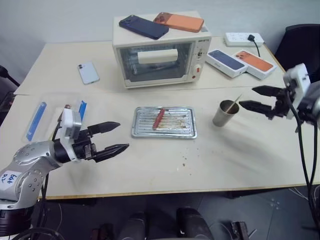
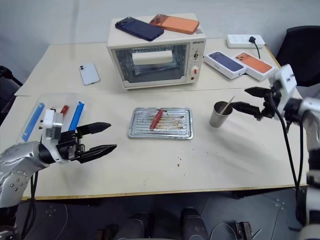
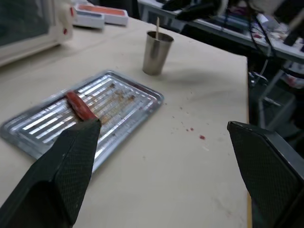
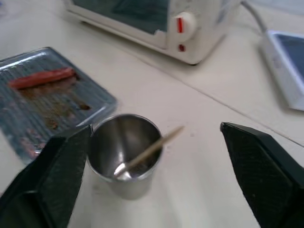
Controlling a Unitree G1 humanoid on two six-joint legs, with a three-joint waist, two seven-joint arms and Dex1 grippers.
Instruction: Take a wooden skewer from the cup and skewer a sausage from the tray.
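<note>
Right tool [image 1: 259,98] (jaws apart) beside cup [image 1: 226,114].

Wooden skewer [image 4: 148,151]: lower end sitting inside the cup [image 4: 124,156], its tip blurring against the cup's shiny floor.

Tray [image 4: 28,118]: left end running off the edge of the right wrist view, left of the cup.

Toaster oven [image 4: 156,21]: top being cropped behind the cup.

Red object [image 2: 64,108]: lying far left of the tray, partly hiding behind the left gripper's [image 2: 106,137] camera housing.
</note>
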